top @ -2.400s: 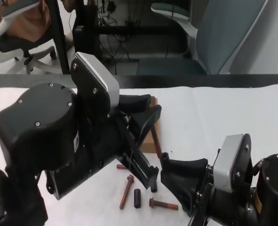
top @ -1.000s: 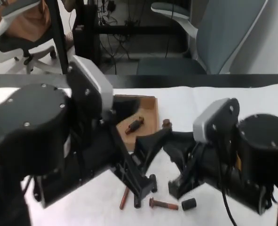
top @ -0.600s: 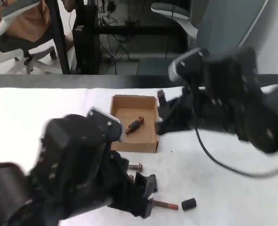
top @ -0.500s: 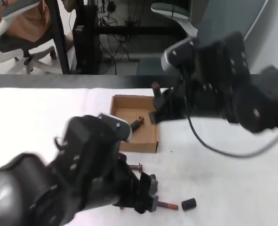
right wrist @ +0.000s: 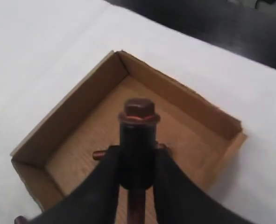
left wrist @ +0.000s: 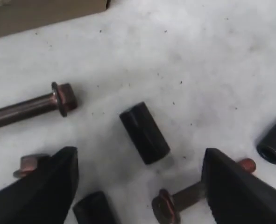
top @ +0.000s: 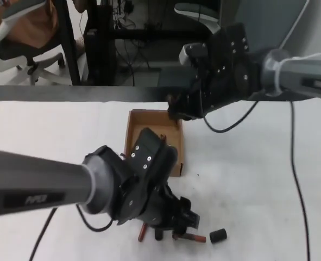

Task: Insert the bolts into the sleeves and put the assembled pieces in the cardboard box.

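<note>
My right gripper point(right wrist: 138, 154) is shut on a black sleeve with a copper bolt point(right wrist: 138, 135) through it, held upright over the open cardboard box point(right wrist: 175, 88). Another assembled piece point(right wrist: 99, 154) lies in the box, mostly hidden behind the held one. In the high view the right gripper point(top: 174, 111) hangs above the box's point(top: 141, 128) back edge. My left gripper point(left wrist: 140, 156) is open low over the white bench, its fingers point(left wrist: 44, 186) on either side of a loose black sleeve point(left wrist: 145, 133). In the high view the left gripper point(top: 179, 215) is in front of the box.
Loose bolts point(left wrist: 35, 105) point(left wrist: 194, 200) and sleeves point(left wrist: 273, 140) point(left wrist: 93, 207) lie around the left gripper. In the high view a sleeve point(top: 218, 235) and a bolt point(top: 192, 237) sit near the bench's front edge. White cloth stretches free to the right.
The right arm has risen from the bench front and swung back over the box with the assembled piece. The left arm has stretched down onto the loose parts.
</note>
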Controlling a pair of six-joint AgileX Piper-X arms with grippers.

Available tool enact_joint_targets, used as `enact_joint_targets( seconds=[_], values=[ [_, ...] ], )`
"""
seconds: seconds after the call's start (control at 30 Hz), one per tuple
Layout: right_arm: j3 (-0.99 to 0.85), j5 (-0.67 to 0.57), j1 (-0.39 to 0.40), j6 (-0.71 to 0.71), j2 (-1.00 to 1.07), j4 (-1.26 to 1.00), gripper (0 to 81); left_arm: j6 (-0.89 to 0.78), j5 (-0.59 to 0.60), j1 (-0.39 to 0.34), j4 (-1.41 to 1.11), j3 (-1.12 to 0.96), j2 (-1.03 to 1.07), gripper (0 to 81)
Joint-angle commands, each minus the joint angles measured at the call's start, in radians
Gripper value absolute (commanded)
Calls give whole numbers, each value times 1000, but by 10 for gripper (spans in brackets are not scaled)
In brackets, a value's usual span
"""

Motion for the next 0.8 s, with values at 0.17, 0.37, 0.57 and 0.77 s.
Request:
enact_joint_targets(
  seconds=[0.17, 0.37, 0.57, 0.77],
  values=[
    [-131, -104, 0, -8, 146, 51, 0, -10, -69, 2, -1, -37, 39, 683],
    [-154, -178, 0, -8, 167, 113, 104, -10, -50, 2, 2, -37, 69, 683],
    [-155, -174, -14, -8, 86, 158, 700, -40, -45, 0, -3, -37, 85, 599],
    [-155, -174, -38, -75, -123, 192, 629, -40, -6, -2, 5, -73, 96, 491]
  ],
)
